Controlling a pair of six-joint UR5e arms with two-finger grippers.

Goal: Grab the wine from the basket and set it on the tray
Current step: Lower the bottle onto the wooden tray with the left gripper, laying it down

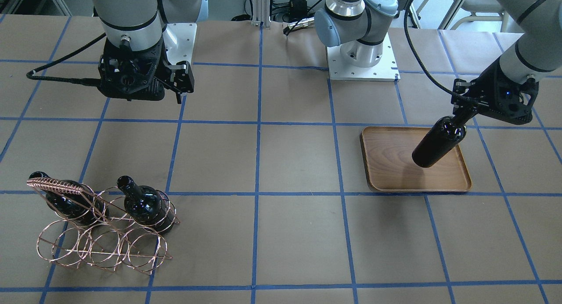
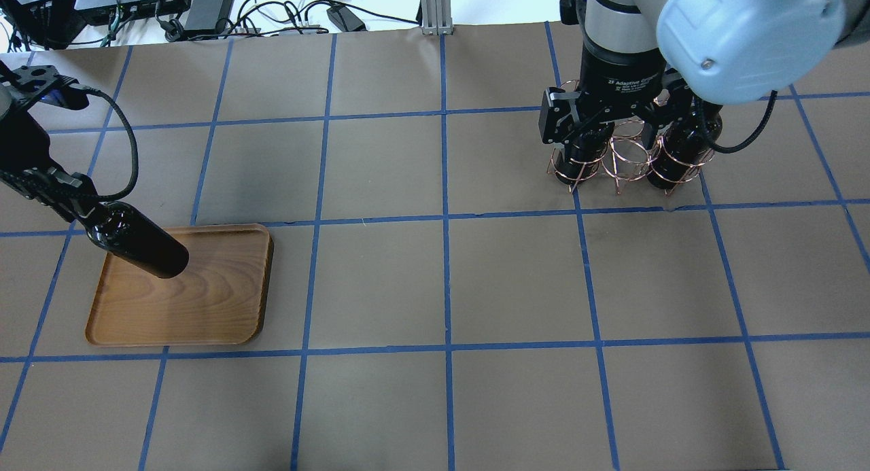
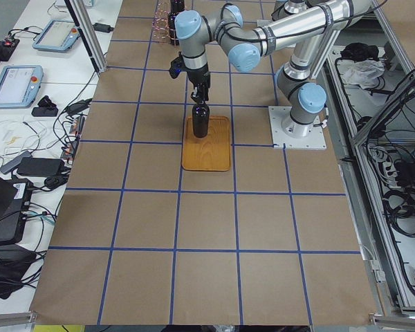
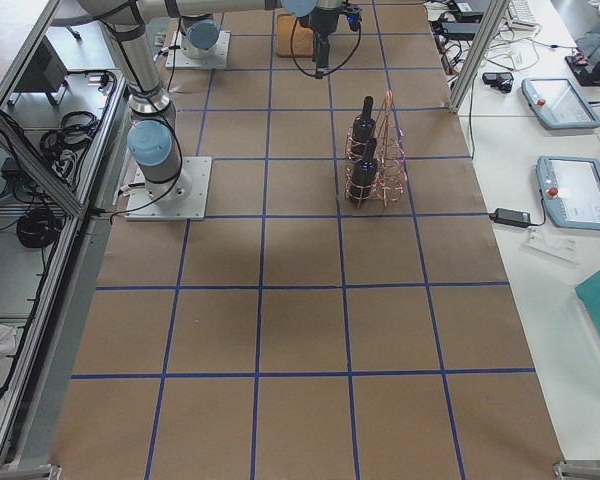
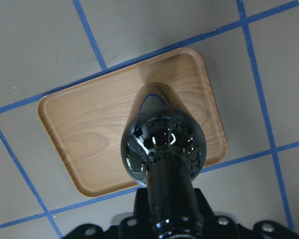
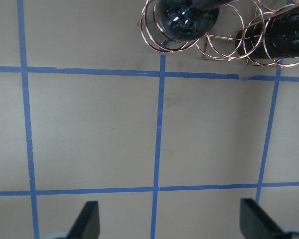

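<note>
My left gripper (image 1: 462, 114) is shut on the neck of a glossy black wine bottle (image 1: 439, 141) and holds it upright over the wooden tray (image 1: 395, 172). In the left wrist view the bottle (image 5: 164, 144) hangs over the tray (image 5: 89, 134); I cannot tell whether its base touches the wood. The copper wire basket (image 1: 101, 242) holds two more bottles (image 1: 145, 205) (image 1: 61, 198). My right gripper (image 6: 172, 226) is open and empty, hovering on the robot's side of the basket (image 6: 224, 45).
The table is brown paper with a blue tape grid. The arm bases (image 1: 362, 54) stand at the robot's edge. Cables and devices (image 2: 170, 2) lie beyond the far edge.
</note>
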